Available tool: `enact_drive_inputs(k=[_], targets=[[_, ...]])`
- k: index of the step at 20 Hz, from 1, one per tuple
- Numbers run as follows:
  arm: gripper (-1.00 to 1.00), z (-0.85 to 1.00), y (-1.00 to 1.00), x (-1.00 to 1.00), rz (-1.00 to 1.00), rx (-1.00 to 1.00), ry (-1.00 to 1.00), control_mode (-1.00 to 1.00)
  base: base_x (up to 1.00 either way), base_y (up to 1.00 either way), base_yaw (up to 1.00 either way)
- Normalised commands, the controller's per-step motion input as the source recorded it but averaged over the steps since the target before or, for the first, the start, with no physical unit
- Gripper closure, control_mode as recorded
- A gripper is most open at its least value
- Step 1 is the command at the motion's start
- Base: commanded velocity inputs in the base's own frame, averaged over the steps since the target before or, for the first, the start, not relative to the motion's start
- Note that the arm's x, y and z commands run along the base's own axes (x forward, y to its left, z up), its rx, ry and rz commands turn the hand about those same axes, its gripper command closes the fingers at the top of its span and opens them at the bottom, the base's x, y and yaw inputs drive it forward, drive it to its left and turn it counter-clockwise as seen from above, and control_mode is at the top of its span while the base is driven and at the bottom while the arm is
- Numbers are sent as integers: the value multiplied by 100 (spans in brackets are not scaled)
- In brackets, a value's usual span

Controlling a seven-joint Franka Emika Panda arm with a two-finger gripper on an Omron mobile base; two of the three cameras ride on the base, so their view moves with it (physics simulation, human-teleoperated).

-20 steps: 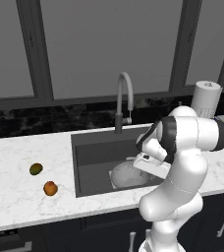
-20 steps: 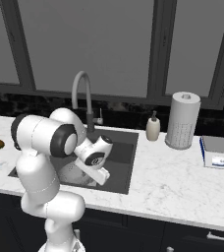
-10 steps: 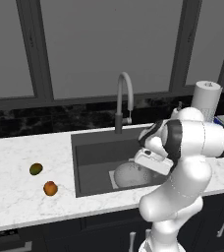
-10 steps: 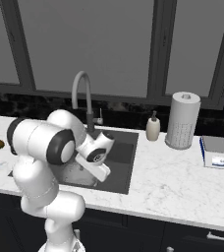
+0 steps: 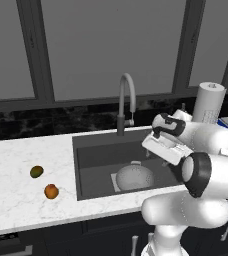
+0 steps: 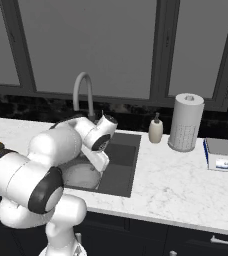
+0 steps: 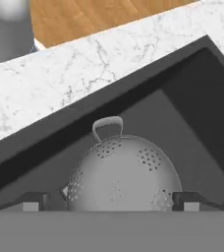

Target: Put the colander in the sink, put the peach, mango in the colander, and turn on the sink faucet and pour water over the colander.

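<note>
Now the jaws stand wide apart above the colander [image 7: 124,174], which they clasped a second ago; it rests free on the sink [image 5: 93,150] floor. That step looks done. Peach [image 5: 51,191] and mango [image 5: 36,172] wait on the bench [image 5: 16,205], well apart from the sink.

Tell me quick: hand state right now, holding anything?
Hand: open, holding nothing; the round white-grey perforated colander sits free in the dark grey sink between its fingertips.
</note>
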Motion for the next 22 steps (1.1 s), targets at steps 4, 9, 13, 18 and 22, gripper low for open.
enact_drive_inputs(k=[4, 9, 13, 18, 22], targets=[[-100, 79, -11, -53, -55, 0, 27, -100, 0, 0, 0], [-100, 63, -13, -42, -66, 0, 30, -100, 0, 0, 0], [-100, 49, 0, -18, -80, 0, 28, -100, 0, 0, 0], [-100, 32, 0, -14, -86, 0, 25, -100, 0, 0, 0], [-100, 24, 2, -11, -86, -1, 26, -100, 0, 0, 0]])
